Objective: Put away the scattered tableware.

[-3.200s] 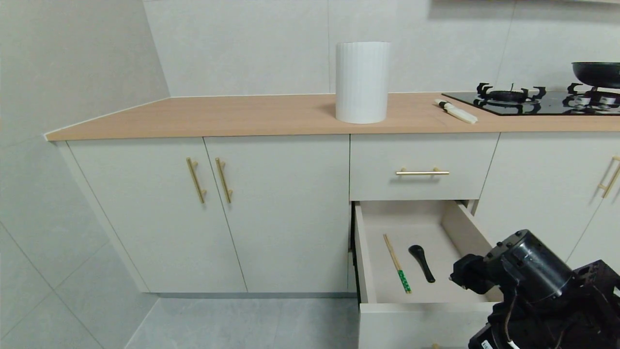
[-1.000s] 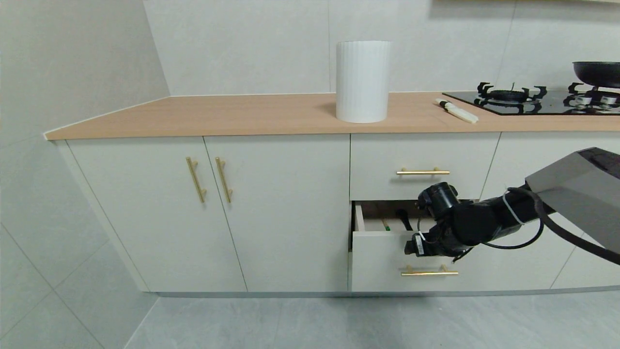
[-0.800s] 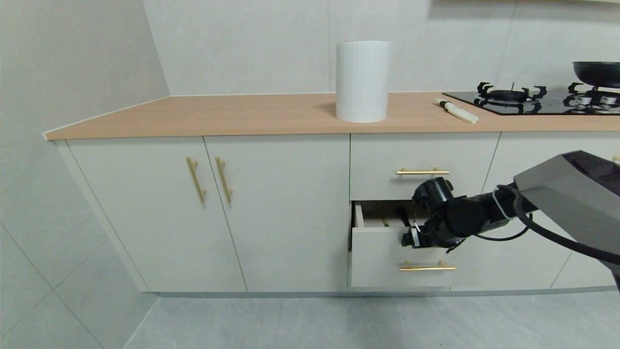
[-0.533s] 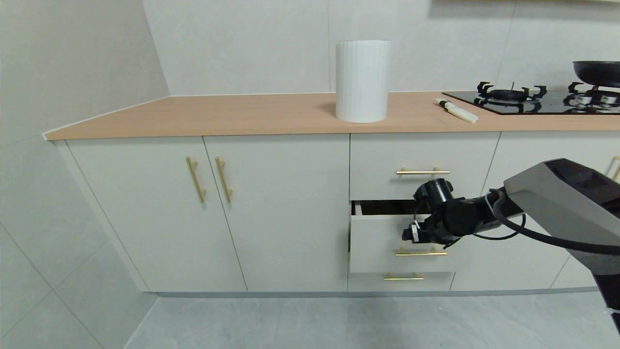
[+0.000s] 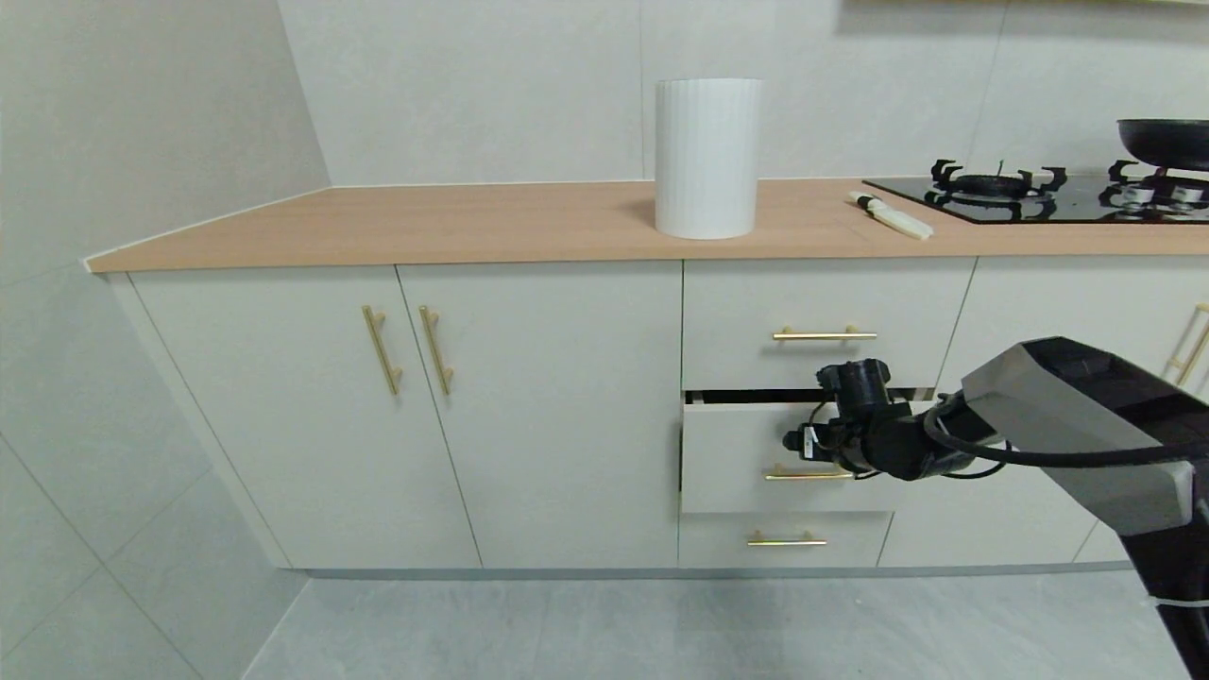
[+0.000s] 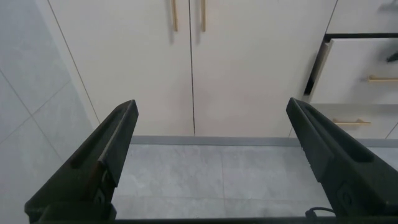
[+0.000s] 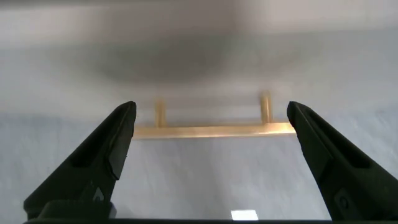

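Tableware: uncertain. One pale, slim thing was in view, possibly a utensil such as a pair of chopsticks; it was too small to tell.
Place: the pale thing lay on the counter, between the canister and the hob. Whether any tableware lay in the drawers couldn't be told.
Handling: a slim utensil was judged likely to be light, stiff and smooth, so apt to roll or slip. The best hold would be a pinch across its middle, with the fingers set crosswise to its length.
Drawer: the middle drawer (image 5: 737, 453) of three was almost shut, with a dark slit open along its top edge.
Right claw (image 5: 801, 442): its fingers were spread and held nothing. It was at the drawer front just above the handle (image 5: 808, 474), seemingly pressing on it. In the wrist view the handle lay ahead between the two fingers, ungripped.
Left claw (image 6: 211, 106): it was spread wide and empty, hanging low and facing the cupboard doors (image 5: 406, 416) and the floor.
Counts: one pale, slim thing that couldn't be identified, one canister, three drawers, four cupboard doors, two burners and one pan (image 5: 1164, 142).
Judgement: whether tableware was already inside couldn't be told; if it was, the drawer would only need shutting.
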Robot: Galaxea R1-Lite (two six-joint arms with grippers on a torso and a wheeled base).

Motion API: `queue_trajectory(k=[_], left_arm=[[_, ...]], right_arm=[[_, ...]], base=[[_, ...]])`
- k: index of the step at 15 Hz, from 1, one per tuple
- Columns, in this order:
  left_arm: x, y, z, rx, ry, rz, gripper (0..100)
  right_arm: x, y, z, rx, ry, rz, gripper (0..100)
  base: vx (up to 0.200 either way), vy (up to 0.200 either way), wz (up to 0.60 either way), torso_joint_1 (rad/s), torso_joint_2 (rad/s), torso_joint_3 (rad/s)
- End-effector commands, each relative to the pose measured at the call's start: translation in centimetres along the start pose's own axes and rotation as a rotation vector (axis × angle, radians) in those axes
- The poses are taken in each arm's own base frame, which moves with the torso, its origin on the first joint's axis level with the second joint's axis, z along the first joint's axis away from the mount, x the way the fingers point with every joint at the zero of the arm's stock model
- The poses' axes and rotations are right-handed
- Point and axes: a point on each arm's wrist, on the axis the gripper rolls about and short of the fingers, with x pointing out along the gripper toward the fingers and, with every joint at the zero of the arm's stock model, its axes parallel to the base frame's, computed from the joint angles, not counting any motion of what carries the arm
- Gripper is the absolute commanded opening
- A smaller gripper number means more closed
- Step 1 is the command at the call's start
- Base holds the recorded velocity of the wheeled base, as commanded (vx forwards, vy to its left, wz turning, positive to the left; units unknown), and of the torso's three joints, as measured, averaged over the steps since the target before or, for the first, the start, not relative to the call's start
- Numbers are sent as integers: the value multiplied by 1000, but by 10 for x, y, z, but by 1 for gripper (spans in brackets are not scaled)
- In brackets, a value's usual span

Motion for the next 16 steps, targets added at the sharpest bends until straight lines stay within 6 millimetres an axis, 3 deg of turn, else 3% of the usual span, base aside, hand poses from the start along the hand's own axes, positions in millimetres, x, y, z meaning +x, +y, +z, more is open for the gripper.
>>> queue_trajectory(k=[1,6,16], left_arm=[[0,0,0,0,0,1,100],[0,0,0,0,0,1,100],[0,0,0,0,0,1,100]], right_arm=[[12,0,-14,-6,19,-16,100],[19,2,-11,23,-74,-30,100],[21,4,14,125,-164,-12,100]], base=[[0,0,0,0,0,0],[0,0,0,0,0,0],[0,0,0,0,0,0]])
